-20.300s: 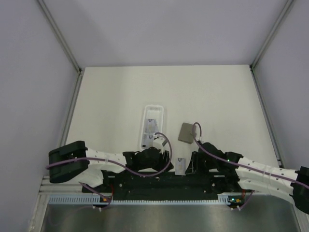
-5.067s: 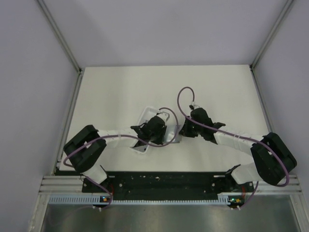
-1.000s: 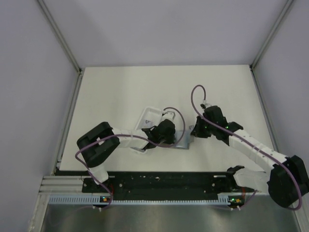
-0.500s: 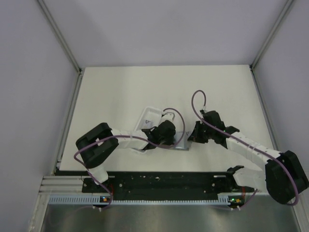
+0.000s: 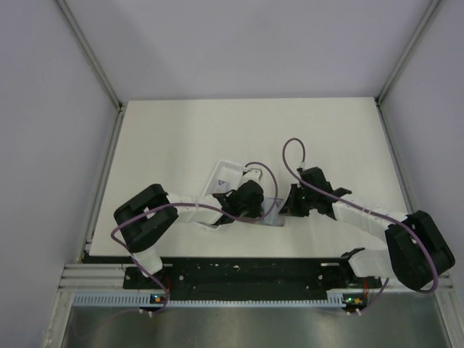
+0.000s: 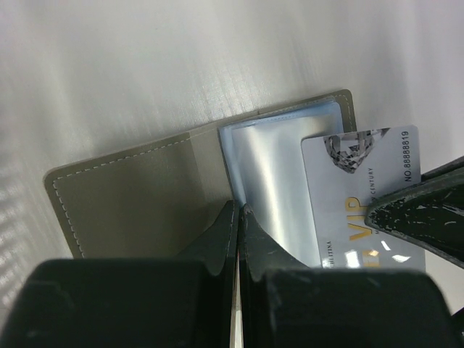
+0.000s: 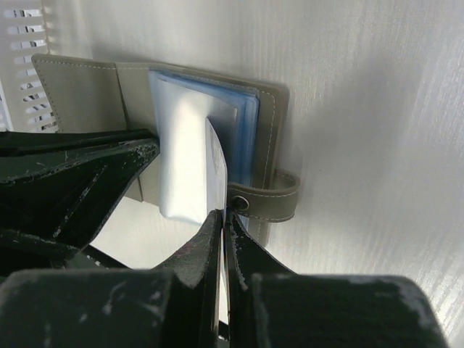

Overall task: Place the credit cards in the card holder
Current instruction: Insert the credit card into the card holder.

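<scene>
The card holder (image 5: 273, 214) lies open on the table between my two grippers, its grey cover (image 6: 130, 196) spread left and its bluish pockets (image 6: 268, 163) facing up. My left gripper (image 6: 238, 210) is shut, its tips pressed on the card holder at the fold. One of the credit cards (image 6: 355, 188), pale with "VIP" printed on it, is pinched in my shut right gripper (image 7: 223, 212). Its far edge (image 7: 185, 159) lies against the bluish pockets (image 7: 246, 116); whether it is inside a pocket I cannot tell. From above, the left gripper (image 5: 255, 205) and right gripper (image 5: 290, 205) nearly meet.
The long white plastic tray (image 5: 223, 172) lies just left of the card holder, partly under my left arm; its slotted wall (image 7: 22, 43) shows at the right wrist view's left edge. The card holder's strap with a snap (image 7: 268, 199) sticks out toward my right gripper.
My right gripper has moved farther away, bringing the card up to the card holder. The left gripper has moved farther away too and shut on the card holder.
</scene>
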Controlling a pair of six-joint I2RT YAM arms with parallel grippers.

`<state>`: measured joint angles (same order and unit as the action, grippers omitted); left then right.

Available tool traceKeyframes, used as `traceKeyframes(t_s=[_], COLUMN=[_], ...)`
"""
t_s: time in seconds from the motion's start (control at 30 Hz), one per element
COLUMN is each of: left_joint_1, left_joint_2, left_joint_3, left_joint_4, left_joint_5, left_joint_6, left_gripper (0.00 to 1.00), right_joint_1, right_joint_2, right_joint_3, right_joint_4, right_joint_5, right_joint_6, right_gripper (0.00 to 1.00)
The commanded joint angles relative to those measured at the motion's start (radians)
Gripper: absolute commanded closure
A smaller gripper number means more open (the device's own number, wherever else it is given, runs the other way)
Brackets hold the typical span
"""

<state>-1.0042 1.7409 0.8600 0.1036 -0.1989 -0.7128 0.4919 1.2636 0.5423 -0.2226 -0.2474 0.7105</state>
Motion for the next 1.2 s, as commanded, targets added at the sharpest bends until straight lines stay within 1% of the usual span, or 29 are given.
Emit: traceKeyframes(t_s=[0.0, 0.43, 0.53, 0.63, 0.77, 0.9, 1.03, 1.17], left_joint_1=[-0.008, -0.008, -0.008, -0.008, -0.008, -0.007, -0.008, -0.008], left_joint_2=[0.011, -0.001, -0.011, -0.003, 0.005, 0.000, -0.003, -0.003], left_joint_3=[-0.021, -0.024, -0.024, -0.018, -0.018, -0.019, -0.018, -0.016], left_joint_4=[-0.068, -0.062, -0.068, -0.074, -0.074, -0.076, -0.079, -0.079], left_joint_5=[0.023, 0.027, 0.016, 0.016, 0.023, 0.018, 0.015, 0.018], left_joint_6=[0.007, 0.009, 0.013, 0.013, 0.007, 0.009, 0.015, 0.015], left_gripper=[1.00, 1.00, 1.00, 1.00, 1.00, 1.00, 1.00, 1.00], right_joint_1=[-0.010, -0.009, -0.009, -0.009, -0.009, -0.009, -0.009, -0.009], right_joint_2=[0.071, 0.145, 0.137, 0.080, -0.004, -0.055, -0.069, -0.038], right_joint_3=[0.024, 0.027, 0.028, 0.041, 0.076, 0.113, 0.123, 0.123], right_joint_4=[-0.008, 0.058, 0.065, 0.023, -0.084, -0.171, -0.204, -0.204], right_joint_5=[0.053, 0.011, 0.000, 0.016, 0.085, 0.125, 0.135, 0.128], right_joint_6=[-0.003, 0.007, 0.003, -0.011, -0.034, -0.057, -0.065, -0.069], right_gripper=[1.00, 1.00, 1.00, 1.00, 1.00, 1.00, 1.00, 1.00])
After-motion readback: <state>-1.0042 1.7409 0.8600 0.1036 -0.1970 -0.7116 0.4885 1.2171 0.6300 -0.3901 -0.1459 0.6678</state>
